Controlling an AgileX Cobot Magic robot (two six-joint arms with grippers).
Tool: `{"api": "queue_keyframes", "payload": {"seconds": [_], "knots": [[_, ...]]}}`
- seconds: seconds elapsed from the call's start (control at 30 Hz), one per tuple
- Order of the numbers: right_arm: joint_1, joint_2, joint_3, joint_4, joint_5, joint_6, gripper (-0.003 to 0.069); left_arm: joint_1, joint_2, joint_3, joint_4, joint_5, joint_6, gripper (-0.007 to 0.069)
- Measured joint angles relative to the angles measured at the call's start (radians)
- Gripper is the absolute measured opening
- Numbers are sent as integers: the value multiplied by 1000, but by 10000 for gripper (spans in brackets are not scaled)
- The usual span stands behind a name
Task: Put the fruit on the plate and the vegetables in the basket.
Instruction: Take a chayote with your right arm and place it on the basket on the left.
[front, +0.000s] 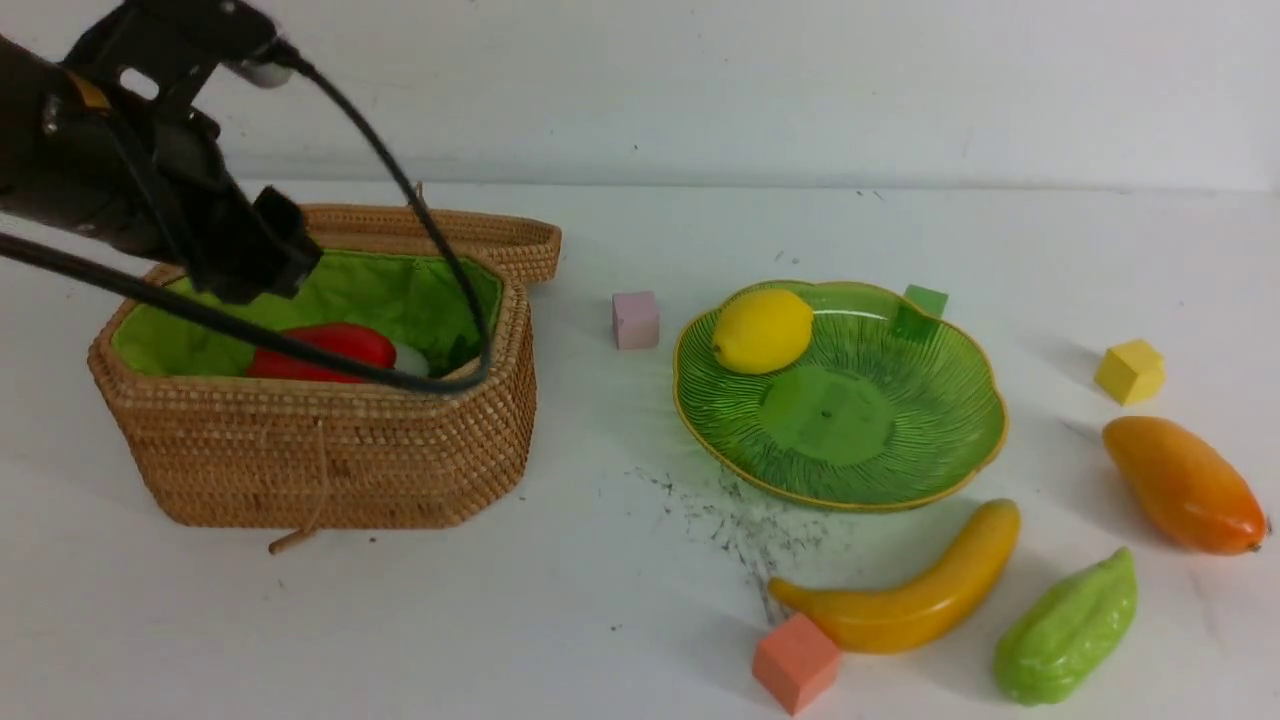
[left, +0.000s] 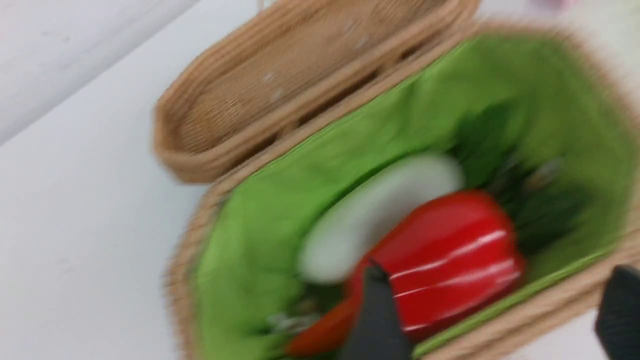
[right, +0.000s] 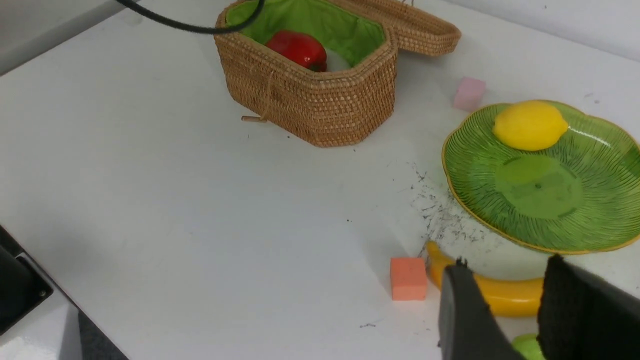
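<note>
Fruit and gourd near, plate and basket beyond.
The gourd (front: 1066, 628) and banana (front: 905, 600) lie nearest; the mango (front: 1184, 485) is right of the plate (front: 900, 410), which holds the lemon (front: 763, 331). The right gripper's (right: 505, 265) fingers stand apart. Pepper (left: 445, 255), radish (left: 380, 215) and carrot (left: 322, 327) lie in the basket (front: 330, 455), under the left gripper's (left: 492, 275) parted fingers.

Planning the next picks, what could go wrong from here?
The banana lies right against the salmon cube, so a grasp might catch or shove the cube. The green gourd sits close to the banana and could get nudged. On the plate, the lemon rests unheld near the rim and might roll if fruit is dropped in.
</note>
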Motion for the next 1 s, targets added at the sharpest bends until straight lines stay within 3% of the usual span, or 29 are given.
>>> {"api": "queue_keyframes", "payload": {"seconds": [0.03, 0.1, 0.2, 0.43, 0.63, 0.87, 1.0], "knots": [[0, 3, 0, 0, 0, 0, 236, -6, -5, 0, -5, 4, 0, 407], [0, 44, 0, -1, 7, 22, 236, -85, -64, 0, -34, 61, -98, 188], [0, 109, 0, -14, 42, 28, 236, -201, -135, 4, -45, 139, -168, 0], [0, 259, 0, -128, 76, 122, 236, -361, -368, 155, -39, 201, -286, -13], [0, 401, 0, -261, 75, 266, 236, -374, -562, 302, -41, 201, -336, -13], [0, 641, 0, -326, 39, 486, 239, -374, -728, 387, -51, 194, -288, -13], [-57, 763, 0, -383, 19, 591, 253, -374, -760, 388, -52, 181, -255, -13]]}}
